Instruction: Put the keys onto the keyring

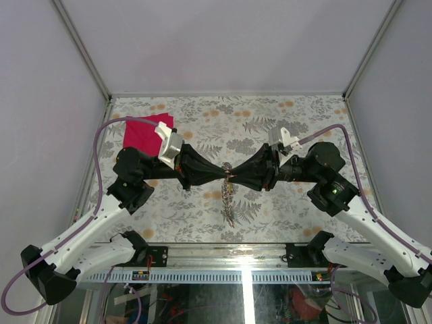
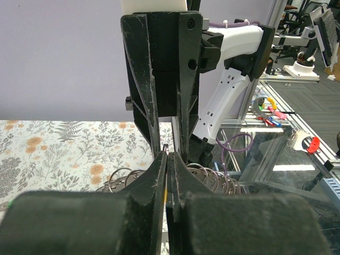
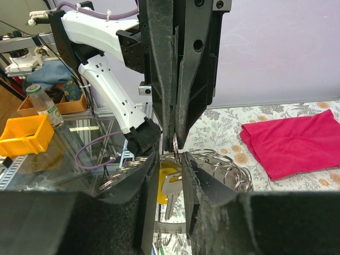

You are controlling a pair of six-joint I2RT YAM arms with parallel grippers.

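My two grippers meet tip to tip above the middle of the floral table. My left gripper is shut on a small thin wire ring at its tips. My right gripper has its jaws a key's width apart, with a yellow-headed silver key between them, hung on that ring. A bunch of linked wire rings and keys dangles below the tips; its loops fan out on both sides. A flat grey metal band, the keyring's rim, shows under the key.
A folded red cloth lies at the table's far left, right of my fingers in the right wrist view. Metal frame posts stand at the far corners. A metal rail runs along the near edge.
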